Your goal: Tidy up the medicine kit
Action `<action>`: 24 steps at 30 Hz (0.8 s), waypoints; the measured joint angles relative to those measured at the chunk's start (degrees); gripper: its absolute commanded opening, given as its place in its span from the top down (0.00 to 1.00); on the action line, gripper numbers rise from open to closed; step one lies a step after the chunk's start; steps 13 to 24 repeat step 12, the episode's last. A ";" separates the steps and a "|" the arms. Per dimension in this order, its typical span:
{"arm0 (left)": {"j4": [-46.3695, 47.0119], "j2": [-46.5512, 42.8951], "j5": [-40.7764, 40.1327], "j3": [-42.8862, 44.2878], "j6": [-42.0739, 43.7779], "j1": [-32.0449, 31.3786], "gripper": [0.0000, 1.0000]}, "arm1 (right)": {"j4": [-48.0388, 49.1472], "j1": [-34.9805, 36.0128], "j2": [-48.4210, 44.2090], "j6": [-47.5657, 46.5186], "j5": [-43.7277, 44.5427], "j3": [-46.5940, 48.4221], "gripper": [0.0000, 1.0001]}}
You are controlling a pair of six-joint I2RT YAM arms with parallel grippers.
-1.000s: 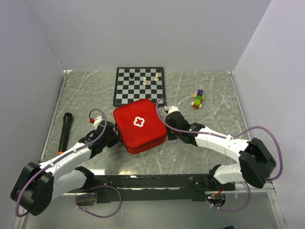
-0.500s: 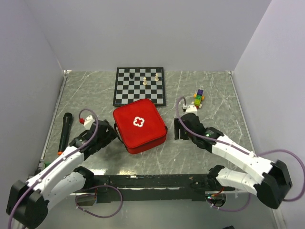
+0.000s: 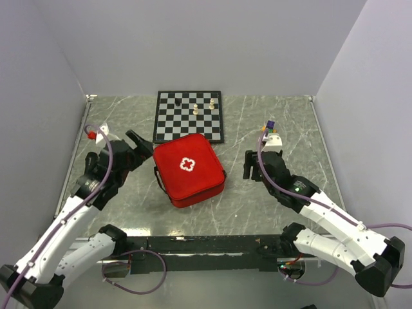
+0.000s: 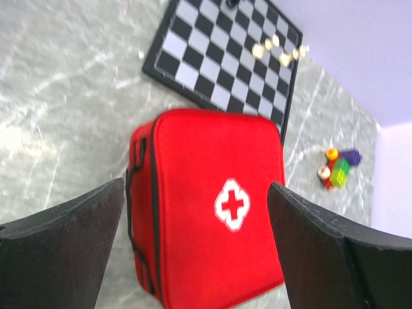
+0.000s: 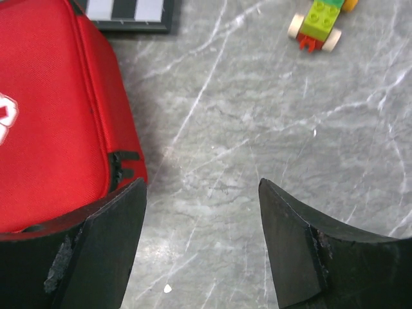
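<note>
medicine kit (image 5: 51, 116) cut off, block toy (image 3: 270, 123) half-hidden

Robot lab cell: blank white walls (image 3: 193, 45) enclosing marble-patterned tabletop (image 3: 290, 122).

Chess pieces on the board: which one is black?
The leftmost piece, by the chessboard's far edge; the two white pieces stand to its right.

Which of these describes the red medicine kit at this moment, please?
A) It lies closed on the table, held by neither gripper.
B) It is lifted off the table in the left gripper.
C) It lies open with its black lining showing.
A: the medicine kit lies closed with its white cross facing up, while the left gripper and right gripper both stand open on either side of it.
</note>
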 measured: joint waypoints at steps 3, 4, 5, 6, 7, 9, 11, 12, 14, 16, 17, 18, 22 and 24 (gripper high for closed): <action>-0.66 3.48 -1.99 3.06 0.02 0.11 0.04 | -0.33 0.00 -0.22 -0.72 -0.48 1.66 0.22; -1.33 4.85 -2.45 4.00 -0.02 0.11 0.04 | -0.46 0.00 -0.17 -0.92 -0.87 2.40 0.22; -1.77 6.03 -2.89 4.70 -0.04 0.11 0.04 | -0.52 0.00 -0.17 -1.05 -1.31 3.02 0.21; -2.29 7.10 -3.19 5.27 -0.07 0.11 0.04 | -0.55 0.00 -0.17 -1.14 -1.68 3.43 0.21; -2.78 8.04 -3.45 5.55 -0.13 0.11 0.04 | -0.61 0.00 -0.17 -1.20 -2.01 3.72 0.21; -3.63 8.90 -3.45 5.55 -0.20 0.11 0.04 | -0.83 0.00 -0.15 -1.25 -2.54 3.89 0.20; -3.93 8.72 -3.43 5.07 -0.22 0.11 0.04 | -1.68 0.00 0.02 -1.20 -2.78 3.91 0.20; -3.78 8.28 -3.39 4.59 -0.22 0.11 0.04 | -2.25 0.00 0.17 -1.16 -2.95 3.91 0.19; -3.78 8.28 -3.39 4.59 -0.22 0.11 0.04 | -2.25 0.00 0.17 -1.16 -2.95 3.91 0.19; -3.78 8.28 -3.39 4.59 -0.22 0.11 0.04 | -2.25 0.00 0.17 -1.16 -2.95 3.91 0.19; -3.78 8.28 -3.39 4.59 -0.22 0.11 0.04 | -2.25 0.00 0.17 -1.16 -2.95 3.91 0.19; -3.78 8.28 -3.39 4.59 -0.22 0.11 0.04 | -2.25 0.00 0.17 -1.16 -2.95 3.91 0.19; -3.78 8.28 -3.39 4.59 -0.22 0.11 0.04 | -2.25 0.00 0.17 -1.16 -2.95 3.91 0.19; -3.78 8.28 -3.39 4.59 -0.22 0.11 0.04 | -2.25 0.00 0.17 -1.16 -2.95 3.91 0.19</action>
